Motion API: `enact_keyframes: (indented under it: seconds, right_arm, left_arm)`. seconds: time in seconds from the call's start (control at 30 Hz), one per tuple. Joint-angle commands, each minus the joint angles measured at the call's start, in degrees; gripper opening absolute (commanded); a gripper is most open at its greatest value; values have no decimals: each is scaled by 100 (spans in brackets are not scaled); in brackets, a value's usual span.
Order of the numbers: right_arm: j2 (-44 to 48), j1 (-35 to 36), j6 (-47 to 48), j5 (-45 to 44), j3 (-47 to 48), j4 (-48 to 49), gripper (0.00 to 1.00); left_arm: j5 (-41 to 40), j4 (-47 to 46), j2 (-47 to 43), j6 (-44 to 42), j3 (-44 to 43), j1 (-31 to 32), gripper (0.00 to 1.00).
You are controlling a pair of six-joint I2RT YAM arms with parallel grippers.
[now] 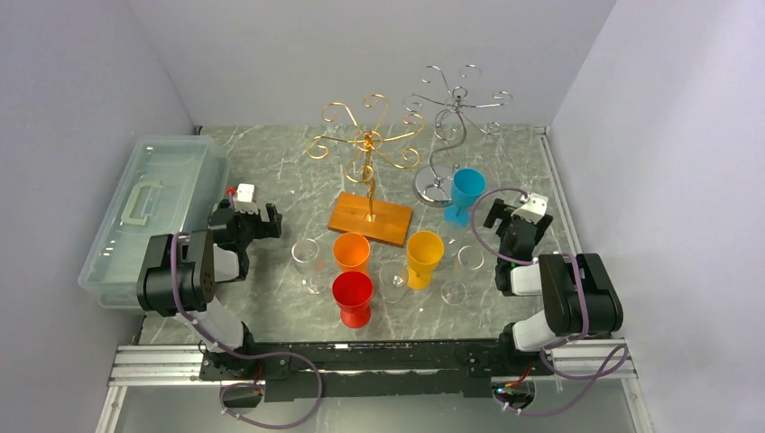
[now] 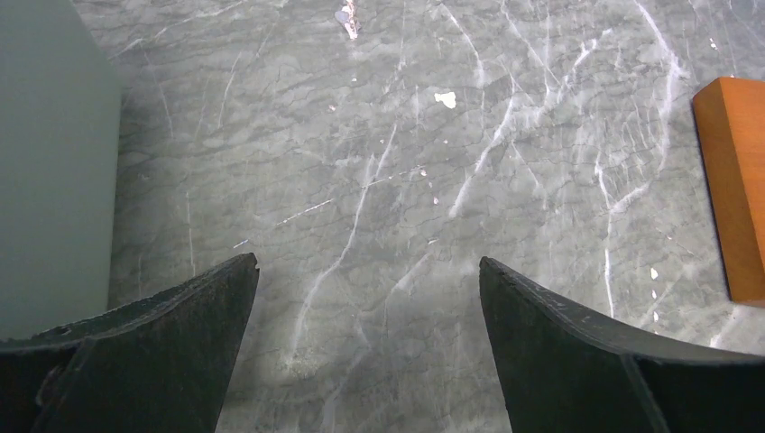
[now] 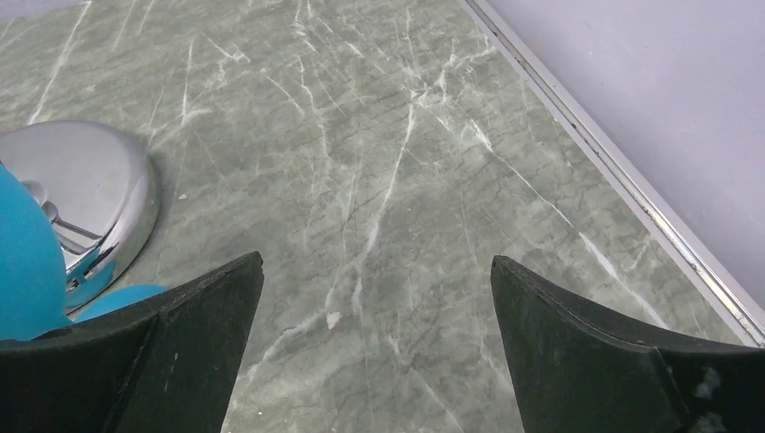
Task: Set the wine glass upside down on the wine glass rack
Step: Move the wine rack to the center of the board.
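Wine glass (image 1: 353, 298) closest to the arms is the red one. Top view: it stands upright on the tabletop (image 1: 271, 162) in a cluster with orange, yellow and clear ones, between the arms and in front of the gold rack (image 1: 368, 144). A blue wine glass (image 1: 466, 194) stands just beside the base of the silver rack (image 1: 456, 108). The left gripper (image 1: 269, 224) and right gripper (image 1: 492, 227) both have fingers wide and hold nothing. I'd judge the glass light, stiff and slick (plastic, probably; the clear ones may be fragile). I'd grip the stem under the bowl, leaving the foot free for a hook.

Left wrist: fingers (image 2: 203, 311) wide over bare tabletop, wooden base (image 2: 735, 180) at the right edge, no glass in view.

Right wrist: fingers (image 3: 198, 316) wide, blue wine glass (image 3: 27, 262) at the left edge, contact unclear.
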State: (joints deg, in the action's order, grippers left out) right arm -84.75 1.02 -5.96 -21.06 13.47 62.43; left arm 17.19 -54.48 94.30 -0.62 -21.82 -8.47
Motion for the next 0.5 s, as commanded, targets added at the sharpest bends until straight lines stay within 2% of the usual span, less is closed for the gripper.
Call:
enact_keyframes:
  seconds: [0.0,0.23,0.33,0.47]
  right_arm:
    - [46,21,38,-30,15,180,100]
    - [53,21,25,-34,24,151,100]
    - [92,21,18,-156,21,189,100]
    - [396,87,127,-131,-1,38,100]
  left_arm:
    - [-102,-76,-79,133,-42,-32,99]
    - [-128,-11,-80,-51,-82,-13,99]
    - [173,73,-233,-74,-103,-43,99]
    - [457,2533,-828,-194,-1181,-50,99]
